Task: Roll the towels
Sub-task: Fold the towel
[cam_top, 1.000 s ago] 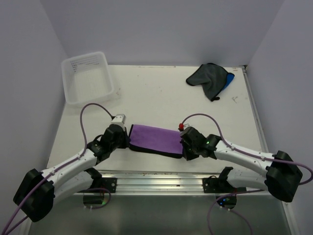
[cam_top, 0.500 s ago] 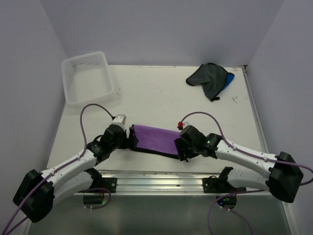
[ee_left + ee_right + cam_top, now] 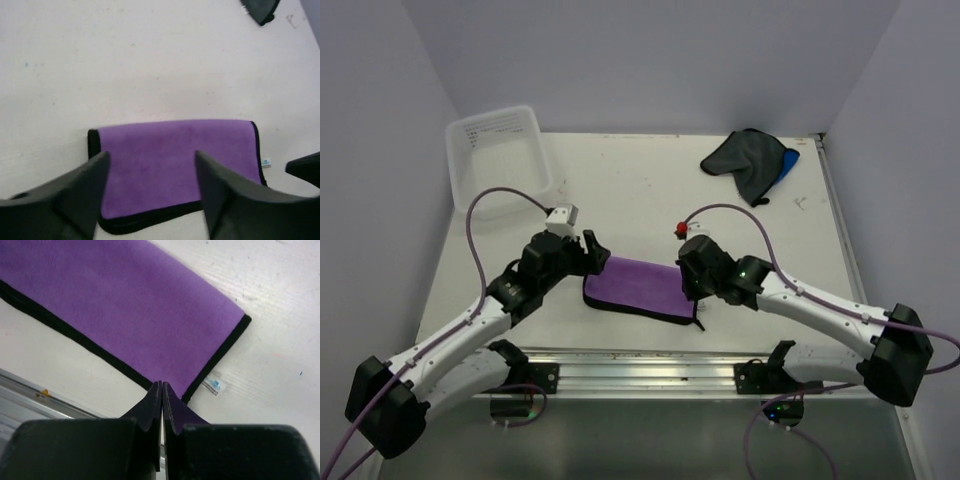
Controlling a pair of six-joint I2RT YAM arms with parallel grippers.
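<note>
Purple towel [image 3: 638, 288] lies folded; right hand [image 3: 161, 390] hovers above it shut, empty, left hand [image 3: 150, 165] hangs wide open, empty. Rolling from one corner could skew it, imo.

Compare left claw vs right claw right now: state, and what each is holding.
Left claw is open, fingers spread wide; right claw is shut. Left claw holds nothing and is poised over the left end of the purple towel; right claw is empty too, above that towel's right end. Shared: both are at the same folded purple towel, one at each end.
</note>
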